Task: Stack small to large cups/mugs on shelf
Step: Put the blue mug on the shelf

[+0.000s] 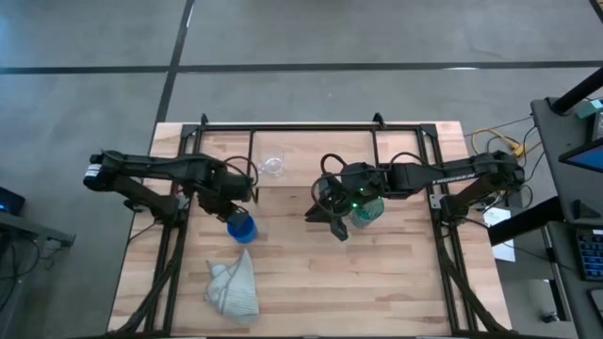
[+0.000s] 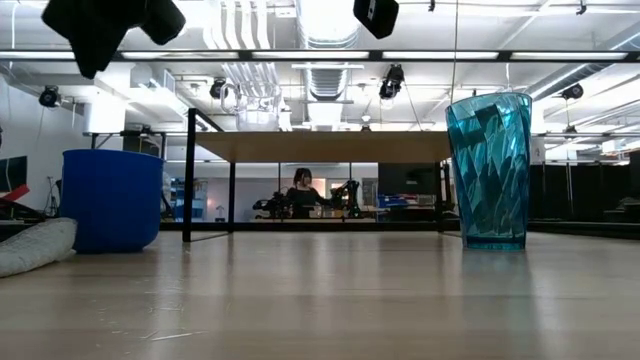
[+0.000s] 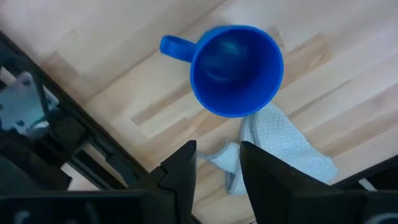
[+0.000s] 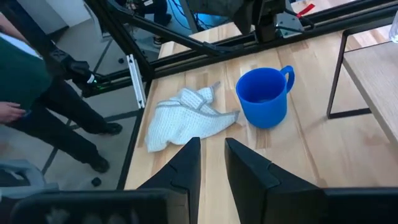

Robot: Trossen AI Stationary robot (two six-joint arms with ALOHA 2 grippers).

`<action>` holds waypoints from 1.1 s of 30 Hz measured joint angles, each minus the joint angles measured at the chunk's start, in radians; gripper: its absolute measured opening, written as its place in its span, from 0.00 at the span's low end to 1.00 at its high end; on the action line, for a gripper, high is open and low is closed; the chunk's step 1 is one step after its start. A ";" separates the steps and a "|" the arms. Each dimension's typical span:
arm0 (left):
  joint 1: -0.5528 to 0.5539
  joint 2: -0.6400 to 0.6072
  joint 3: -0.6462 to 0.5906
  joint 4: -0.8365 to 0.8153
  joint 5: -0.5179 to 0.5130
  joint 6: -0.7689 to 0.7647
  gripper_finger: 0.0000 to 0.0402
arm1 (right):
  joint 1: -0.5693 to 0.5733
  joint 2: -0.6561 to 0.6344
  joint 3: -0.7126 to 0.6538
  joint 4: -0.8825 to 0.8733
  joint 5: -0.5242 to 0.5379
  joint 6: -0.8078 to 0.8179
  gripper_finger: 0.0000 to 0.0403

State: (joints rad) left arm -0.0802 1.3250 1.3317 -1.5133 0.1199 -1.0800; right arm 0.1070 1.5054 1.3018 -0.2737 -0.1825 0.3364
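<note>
The small clear glass cup (image 1: 273,165) stands on the shelf's wooden top (image 1: 320,155) at the table's far side. The blue handled mug (image 1: 242,227) stands upright on the table in front of the shelf, also in the left wrist view (image 3: 236,68). The teal cup (image 2: 490,170) stands upright on the table, partly under my right arm (image 1: 369,213). My left gripper (image 3: 217,171) is open and empty, high above the mug. My right gripper (image 4: 212,158) (image 1: 330,223) is open by a narrow gap and empty, raised just left of the teal cup.
A pale crumpled cloth (image 1: 233,287) lies on the table near the front, close to the mug (image 4: 183,115). The shelf's black legs (image 2: 190,180) stand on the table. A person (image 4: 25,81) stands beyond the table's front edge. Black frame rails (image 1: 170,254) run along both sides.
</note>
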 joint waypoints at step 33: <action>-0.009 0.015 -0.329 0.302 0.059 -0.146 0.27 | 0.009 0.001 0.000 -0.006 0.000 0.000 0.17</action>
State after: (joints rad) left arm -0.0895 1.3398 1.0030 -1.2117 0.1791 -1.2263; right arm 0.1162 1.5063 1.3018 -0.2798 -0.1829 0.3367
